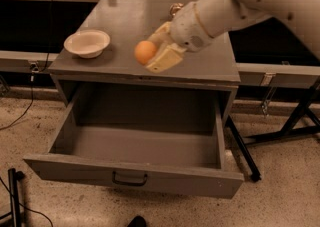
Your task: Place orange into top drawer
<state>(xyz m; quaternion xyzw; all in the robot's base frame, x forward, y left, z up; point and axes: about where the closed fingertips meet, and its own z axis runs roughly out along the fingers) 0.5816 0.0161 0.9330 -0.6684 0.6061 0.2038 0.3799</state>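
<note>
Cream bowl sits on the grey counter, left side. Right of it, the orange is clamped between the pincer fingers, over the counter's front part, well apart from the bowl. Shiny can is partly hidden behind the white arm. Below, the top drawer is pulled open, nothing in it.

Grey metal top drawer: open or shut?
Open: grey metal drawer pulled out, bare inside. The pincer holds the round orange fruit above the cabinet top.

Cream gripper at orange, grey drawer
</note>
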